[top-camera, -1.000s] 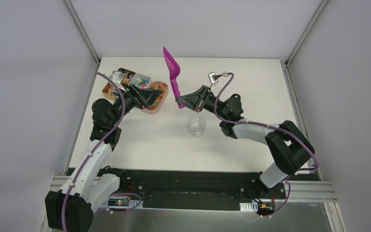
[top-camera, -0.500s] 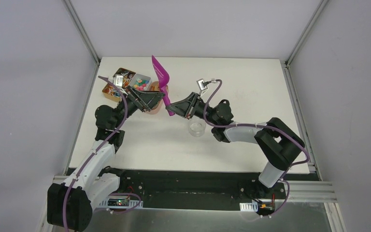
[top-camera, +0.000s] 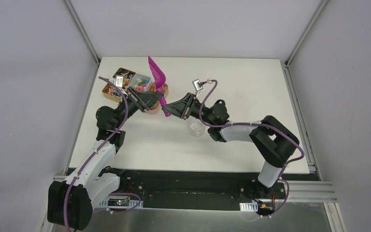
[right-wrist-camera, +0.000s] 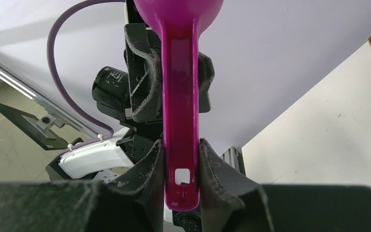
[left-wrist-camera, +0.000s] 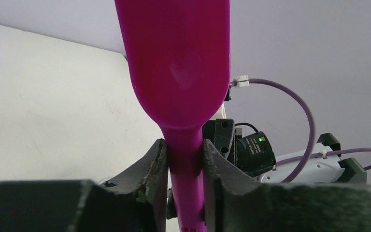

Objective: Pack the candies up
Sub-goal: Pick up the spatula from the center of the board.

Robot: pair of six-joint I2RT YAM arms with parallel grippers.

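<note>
Look, the left end effector (left-wrist-camera: 185,159) and right end effector (right-wrist-camera: 182,166) both clamp the magenta scoop (top-camera: 157,72) by its handle; those candies (top-camera: 140,83) at ten o'clock look tiny, loose, roll-prone, so scoop, don't pinch.

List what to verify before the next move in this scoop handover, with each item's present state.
1. Left tool clamped on the scoop handle: ok.
2. Right tool off the handle: not ok, it grips the handle's end.
3. Scoop bowl empty: cannot tell.
4. Jar upright: ok, though partly hidden.
5. Candies lying close to the left tool: ok.
</note>
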